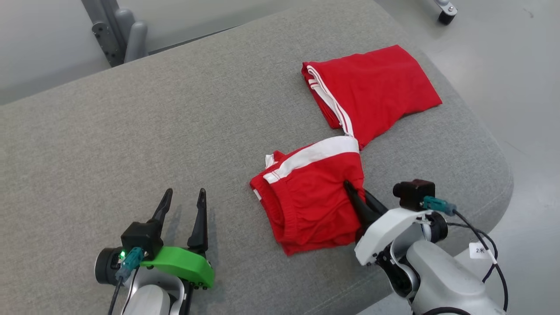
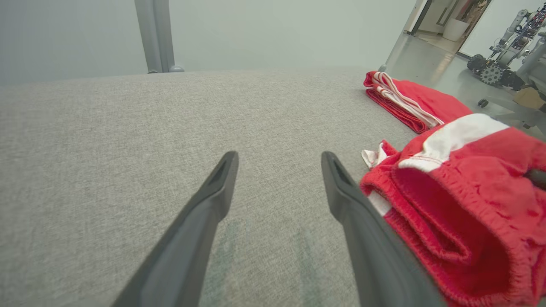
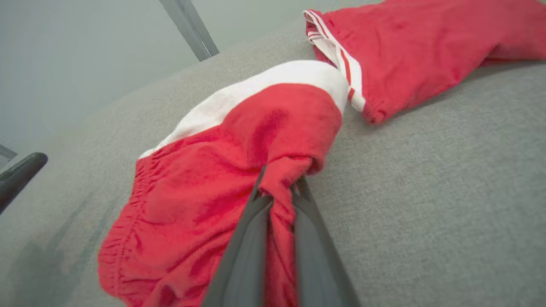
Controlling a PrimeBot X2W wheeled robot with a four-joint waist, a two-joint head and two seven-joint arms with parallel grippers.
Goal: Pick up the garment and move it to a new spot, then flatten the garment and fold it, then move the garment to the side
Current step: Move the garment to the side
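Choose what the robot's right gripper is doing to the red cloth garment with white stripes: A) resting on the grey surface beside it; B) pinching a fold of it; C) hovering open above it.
B: the right gripper is shut on a bunched fold of the red cloth garment.

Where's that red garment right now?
In the head view the garment lies right of centre on the grey cushion, its near edge pinched by the right tool, with the open left tool off to its left.
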